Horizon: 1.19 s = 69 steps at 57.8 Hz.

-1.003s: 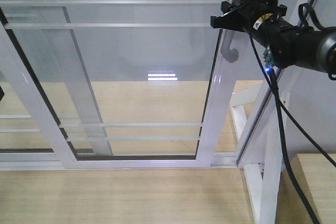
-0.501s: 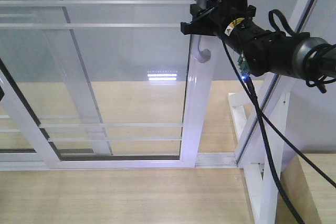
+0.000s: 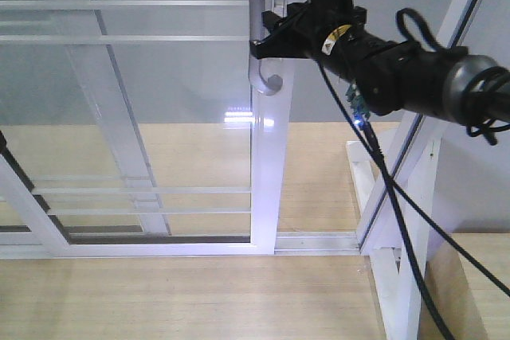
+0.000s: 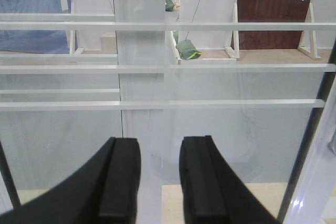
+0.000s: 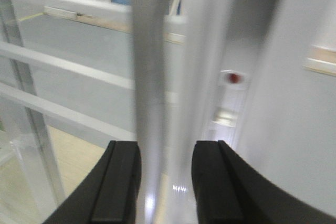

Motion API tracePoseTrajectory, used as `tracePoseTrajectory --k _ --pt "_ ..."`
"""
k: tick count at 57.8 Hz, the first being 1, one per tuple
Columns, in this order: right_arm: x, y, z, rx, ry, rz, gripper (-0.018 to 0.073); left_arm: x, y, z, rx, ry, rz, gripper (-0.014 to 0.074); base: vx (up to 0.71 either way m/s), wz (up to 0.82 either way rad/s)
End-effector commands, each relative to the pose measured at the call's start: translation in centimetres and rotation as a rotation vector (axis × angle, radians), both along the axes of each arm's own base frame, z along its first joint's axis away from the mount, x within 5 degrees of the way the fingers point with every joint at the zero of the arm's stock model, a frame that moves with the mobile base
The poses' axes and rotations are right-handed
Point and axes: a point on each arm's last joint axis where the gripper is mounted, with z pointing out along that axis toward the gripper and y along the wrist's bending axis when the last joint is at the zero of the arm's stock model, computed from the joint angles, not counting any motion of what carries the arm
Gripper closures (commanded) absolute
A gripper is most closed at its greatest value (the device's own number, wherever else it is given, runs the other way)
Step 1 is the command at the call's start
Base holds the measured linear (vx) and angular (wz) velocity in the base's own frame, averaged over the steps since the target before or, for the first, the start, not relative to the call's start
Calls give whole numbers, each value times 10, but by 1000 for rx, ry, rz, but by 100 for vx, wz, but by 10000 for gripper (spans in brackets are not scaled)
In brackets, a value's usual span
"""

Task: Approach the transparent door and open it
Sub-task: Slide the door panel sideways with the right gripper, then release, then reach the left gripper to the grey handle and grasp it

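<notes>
Fingers [image 5: 118, 182] of my right gripper [image 5: 165, 179] are closed on the grey pull handle [image 5: 152, 93], one on each side of it, with the blurred white rail just beyond. Since a second ago the transparent door [image 3: 267, 181] has slid left with my right arm. Its handled rail stood close to the slanting right post [image 3: 414, 157] then and is now well apart from it. An open gap shows over the floor track [image 3: 319, 240], bounded on the left by the door's rail and on the right by the post and its white bracing [image 3: 362, 177]. The door now overlaps more of the other glass panel [image 3: 111, 117]. My left gripper [image 4: 160, 182] has its fingers parted, holding nothing, facing glass and white bars [image 4: 168, 26].
</notes>
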Motion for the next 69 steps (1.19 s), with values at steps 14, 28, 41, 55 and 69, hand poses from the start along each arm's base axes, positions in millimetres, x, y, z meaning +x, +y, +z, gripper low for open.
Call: tracePoseTrajectory --k 14,28,41,55,69 --pt "-61 -78 76 60 -98 -146 254 2 -3 20 39 -122 -26 247 0 0" --pt "-142 -130 67 25 -69 -252 258 5 -14 17 118 -115 -115 241 0 0" --pt "-186 -139 57 12 -42 -255 257 29 -44 7 -43 -167 -271 200 0 0" --pt "-190 -140 54 10 -35 -255 257 68 -85 -10 -108 -131 -412 148 0 0" --pt "-190 -140 54 9 -33 -255 257 129 -123 2 -101 -156 -474 132 0 0"
